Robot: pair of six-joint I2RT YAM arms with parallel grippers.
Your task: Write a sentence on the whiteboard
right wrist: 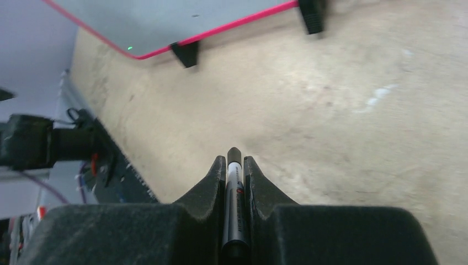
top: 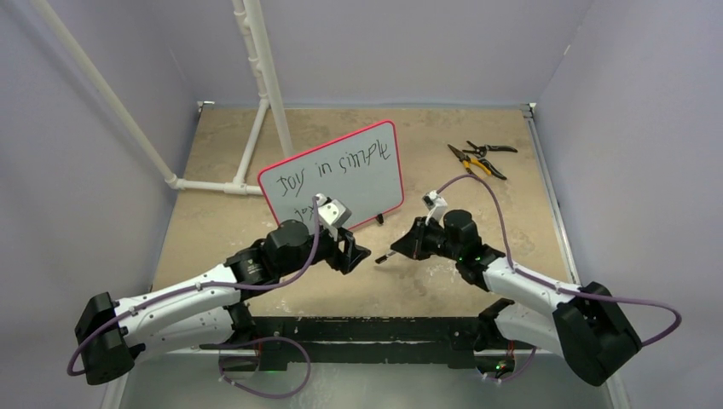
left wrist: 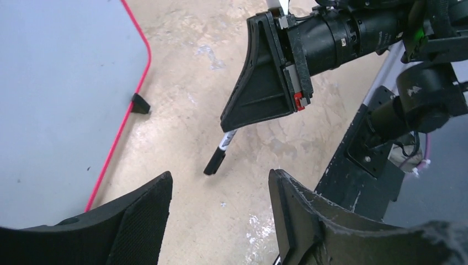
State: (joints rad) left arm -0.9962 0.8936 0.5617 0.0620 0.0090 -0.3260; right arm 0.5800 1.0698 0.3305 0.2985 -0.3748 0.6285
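Note:
The whiteboard [top: 358, 183] stands tilted on its black feet at mid-table, with a red-pink rim. The sentence [top: 341, 164] reads roughly "Joy in simple". A second line [top: 300, 209] below it is partly hidden by my left wrist. My left gripper [top: 356, 253] hovers in front of the board's lower right corner. It is open with nothing between its fingers [left wrist: 141, 218]. Facing it from the right, my right gripper [top: 401, 249] is shut on a marker [right wrist: 234, 179]. The marker's black end [left wrist: 215, 162] points down toward the table. The board's edge [left wrist: 118, 138] lies left of the marker.
Pliers and cutters [top: 480, 158] lie at the back right. A white pipe frame [top: 256, 111] rises at the back left. Purple walls close in three sides. The black base plate [top: 367, 328] runs along the near edge.

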